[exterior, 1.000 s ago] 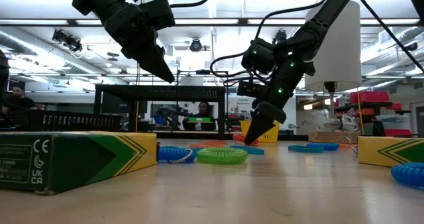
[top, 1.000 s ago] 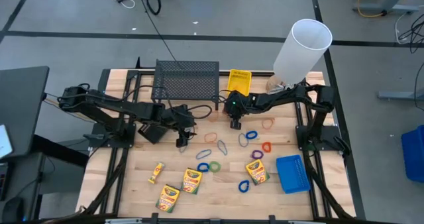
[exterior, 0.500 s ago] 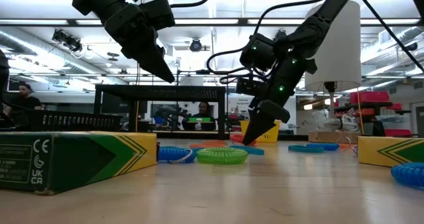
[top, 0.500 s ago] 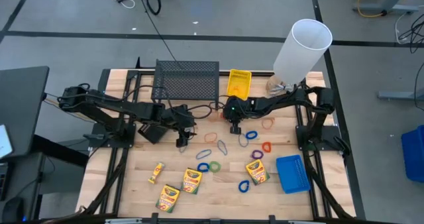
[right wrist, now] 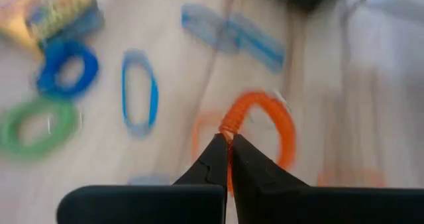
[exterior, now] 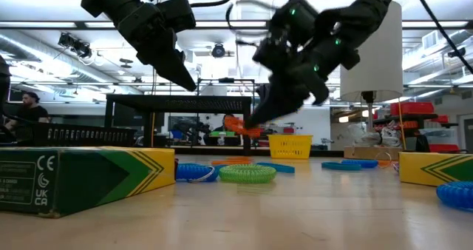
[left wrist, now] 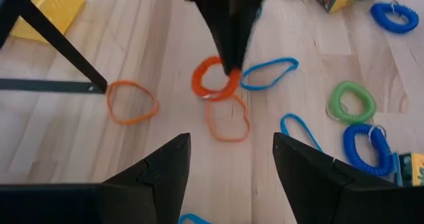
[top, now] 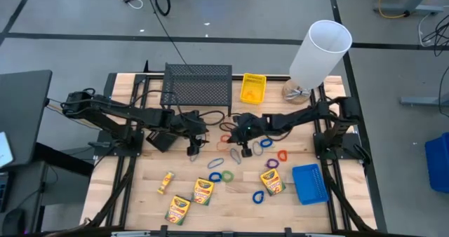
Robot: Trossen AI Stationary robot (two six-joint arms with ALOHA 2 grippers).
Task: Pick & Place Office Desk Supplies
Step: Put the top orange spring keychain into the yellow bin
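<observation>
Pinching an orange coiled loop (right wrist: 260,130) by its rim, my right gripper (right wrist: 227,146) has its jaws pressed together on the coil and carries it clear of the wood, in front of the black wire-mesh rack (top: 197,85). I judge the loop light and springy, so a grip on one thin strand suits it, though it may swing or slip. My left gripper (left wrist: 230,159) hovers in front of the rack too, jaws spread and empty. More loops lie scattered before the rack, and a yellow bin (top: 253,87) sits just beside it.
</observation>
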